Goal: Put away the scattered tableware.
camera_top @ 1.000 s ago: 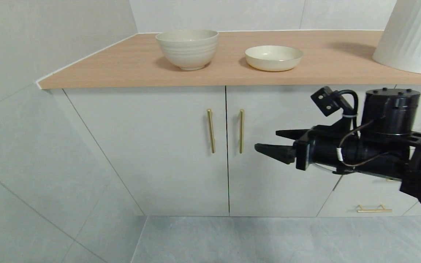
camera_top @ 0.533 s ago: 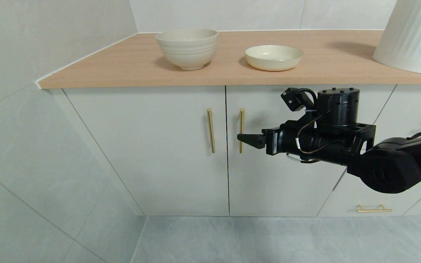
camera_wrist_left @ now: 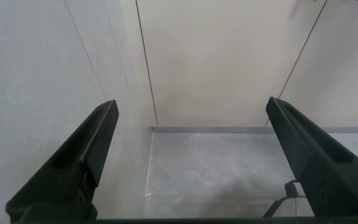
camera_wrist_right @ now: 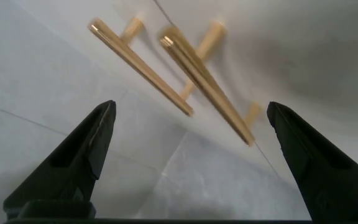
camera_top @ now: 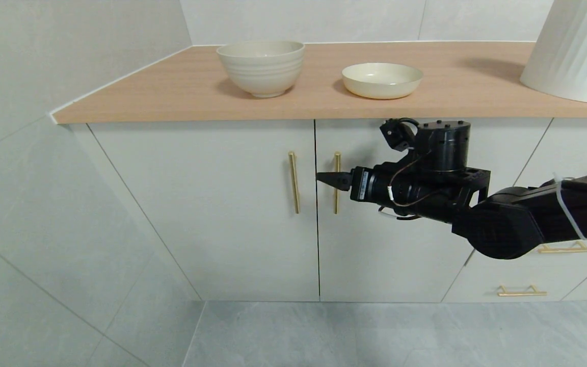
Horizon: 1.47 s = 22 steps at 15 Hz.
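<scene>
Poised with the right gripper [camera_top: 331, 180] spread wide at the right door's brass handle [camera_top: 337, 200], likely to open the cupboard [camera_top: 375, 255] for the deep bowl [camera_top: 261, 66] and shallow dish [camera_top: 381, 80] sitting toward the counter's [camera_top: 196, 99] left end.

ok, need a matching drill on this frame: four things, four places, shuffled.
1. deep ribbed beige bowl
2. shallow cream dish
3. tall white ribbed container
4. right claw

A. wooden countertop, far right
B. below the countertop, at the gold bar handles of the cabinet doors
C. countertop, leftmost of the three
D. countertop, between the other two

Pairs: 1-C, 2-D, 3-A, 4-B.
</scene>
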Tool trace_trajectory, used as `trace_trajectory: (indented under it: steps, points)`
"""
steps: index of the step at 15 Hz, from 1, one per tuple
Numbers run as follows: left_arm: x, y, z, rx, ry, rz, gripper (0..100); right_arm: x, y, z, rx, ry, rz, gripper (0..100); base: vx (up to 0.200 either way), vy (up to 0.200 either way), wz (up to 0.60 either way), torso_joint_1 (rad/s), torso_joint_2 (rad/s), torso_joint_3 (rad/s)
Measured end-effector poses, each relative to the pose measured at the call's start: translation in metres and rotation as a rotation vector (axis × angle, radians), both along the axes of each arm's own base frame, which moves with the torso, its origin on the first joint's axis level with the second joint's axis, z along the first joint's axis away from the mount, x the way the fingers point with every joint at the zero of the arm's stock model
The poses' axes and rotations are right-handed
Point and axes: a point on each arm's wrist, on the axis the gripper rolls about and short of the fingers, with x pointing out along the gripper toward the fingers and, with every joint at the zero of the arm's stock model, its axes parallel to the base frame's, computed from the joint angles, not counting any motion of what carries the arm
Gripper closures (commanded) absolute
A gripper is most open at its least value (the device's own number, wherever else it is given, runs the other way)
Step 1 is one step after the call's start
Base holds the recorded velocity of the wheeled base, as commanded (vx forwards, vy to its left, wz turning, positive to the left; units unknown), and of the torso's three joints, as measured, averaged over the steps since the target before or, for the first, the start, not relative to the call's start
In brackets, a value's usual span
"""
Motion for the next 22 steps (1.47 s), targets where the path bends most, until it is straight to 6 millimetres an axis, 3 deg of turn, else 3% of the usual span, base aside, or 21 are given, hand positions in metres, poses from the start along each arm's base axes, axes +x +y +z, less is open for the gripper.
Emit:
trace_trajectory:
  steps: [16, 22]
  points:
    - [0.0, 0.0, 0.0, 0.0, 0.0, 0.0, 0, 0.016, 0.021, -0.027, 0.116, -0.041, 0.015, 0, 0.0, 0.0, 0.0, 0.0, 0.0, 0.0]
    - [0.0, 0.0, 0.0, 0.0, 0.0, 0.0, 0, 0.011, 0.028, -0.032, 0.108, -0.028, 0.036, 0, 0.0, 0.0, 0.0, 0.0, 0.0, 0.0]
